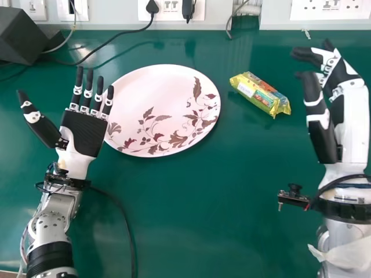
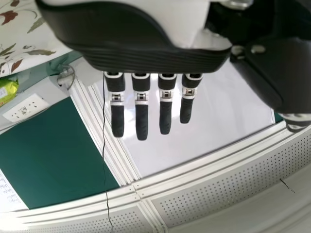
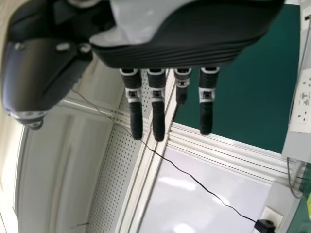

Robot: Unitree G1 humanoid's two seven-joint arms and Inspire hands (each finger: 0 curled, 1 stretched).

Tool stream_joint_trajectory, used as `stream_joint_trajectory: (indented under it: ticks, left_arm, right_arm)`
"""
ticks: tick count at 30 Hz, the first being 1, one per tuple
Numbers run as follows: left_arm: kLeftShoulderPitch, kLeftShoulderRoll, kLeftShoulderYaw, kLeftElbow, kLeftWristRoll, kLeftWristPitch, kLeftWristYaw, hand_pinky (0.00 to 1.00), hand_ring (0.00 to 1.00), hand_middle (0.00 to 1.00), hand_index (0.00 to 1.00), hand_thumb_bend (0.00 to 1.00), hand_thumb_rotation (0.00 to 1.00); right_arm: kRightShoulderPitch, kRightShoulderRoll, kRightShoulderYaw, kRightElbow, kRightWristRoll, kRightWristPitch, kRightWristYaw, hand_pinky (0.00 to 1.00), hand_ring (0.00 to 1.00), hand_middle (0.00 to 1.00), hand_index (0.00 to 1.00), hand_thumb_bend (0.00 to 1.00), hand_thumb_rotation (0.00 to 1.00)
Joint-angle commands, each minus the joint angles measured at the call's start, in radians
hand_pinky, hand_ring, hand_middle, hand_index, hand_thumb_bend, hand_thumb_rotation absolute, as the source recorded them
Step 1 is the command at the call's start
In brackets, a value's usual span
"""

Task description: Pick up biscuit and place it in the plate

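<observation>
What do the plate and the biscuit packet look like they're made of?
The plate looks like glossy ceramic or hard melamine: it has a smooth pale surface with printed leaves, and the look leaves either open. The biscuit packet seems to be thin, shiny plastic film, judging by its bright printed wrap and crimped, crinkled end.

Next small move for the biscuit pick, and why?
I'd move the right hand left toward the biscuit, fingers kept open. The biscuit lies untouched between that hand and the plate, and the left hand is on the plate's far side.
</observation>
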Motion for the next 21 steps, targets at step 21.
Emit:
stream_joint_trajectory:
  ticks: [21]
  left_arm:
    - [0.067, -0.039, 0.004, 0.044, 0.016, 0.000, 0.035, 0.74, 0.79, 0.87, 0.91, 0.99, 0.84]
  right_arm:
    - [-0.023, -0.061, 0.012, -0.042, -0.174, 0.059, -0.016, 0.87, 0.79, 0.75, 0.71, 0.95, 0.62]
